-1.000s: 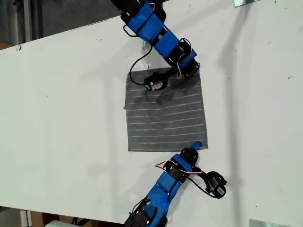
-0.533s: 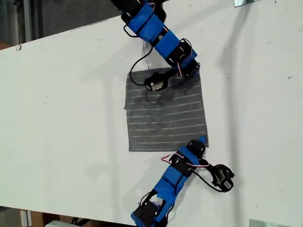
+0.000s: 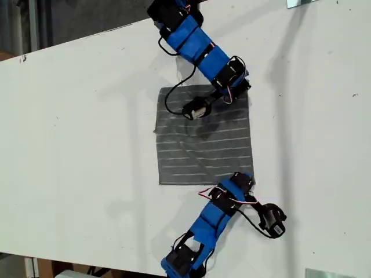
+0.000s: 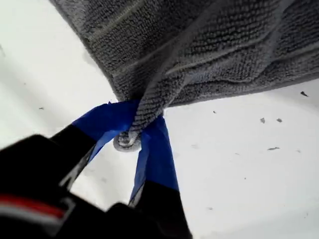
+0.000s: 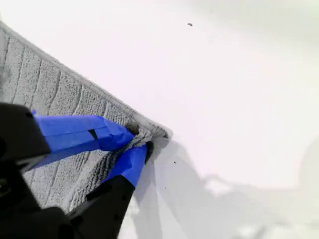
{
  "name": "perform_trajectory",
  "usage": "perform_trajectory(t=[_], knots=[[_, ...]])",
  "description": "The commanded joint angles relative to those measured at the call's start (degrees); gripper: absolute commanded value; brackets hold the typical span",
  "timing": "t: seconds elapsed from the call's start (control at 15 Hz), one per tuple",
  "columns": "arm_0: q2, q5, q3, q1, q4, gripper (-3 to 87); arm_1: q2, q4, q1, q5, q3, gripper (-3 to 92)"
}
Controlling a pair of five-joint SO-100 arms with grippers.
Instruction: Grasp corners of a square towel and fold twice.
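towel (image 3: pixel 204 136): flat mid-table (image 3: pixel 75 116), exterior view | first wrist view alone shows a bunched corner (image 4: pixel 130 133) lifted, pinched in my first gripper (image 4: pixel 134 137) | my second gripper (image 5: pixel 139 142) clamps another corner (image 5: pixel 149 132) on the table

No legible text, label or number anywhere, perhaps owing to blur

Grey towel (image 3: pixel 204 139) with pale stripes, blue jaws, white table (image 3: pixel 81 127)
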Motion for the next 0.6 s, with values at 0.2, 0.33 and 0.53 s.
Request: perform_trajectory(t=[0.2,0.33,0.53], knots=[[16.4,10.3,-1.4,-0.4,4.0,-0.2,4.6,14.2,2.4,-0.4,-14.0,-0.2],[21.2,12.9,-0.9,-1.8,6.2,-0.2,7.2,16.0,4.6,-1.0,-13.8,-0.2],[27.7,13.6,1.6,-5.7,13.2,-0.2,14.0,16.6,8.3,-4.4,-12.0,-0.2]])
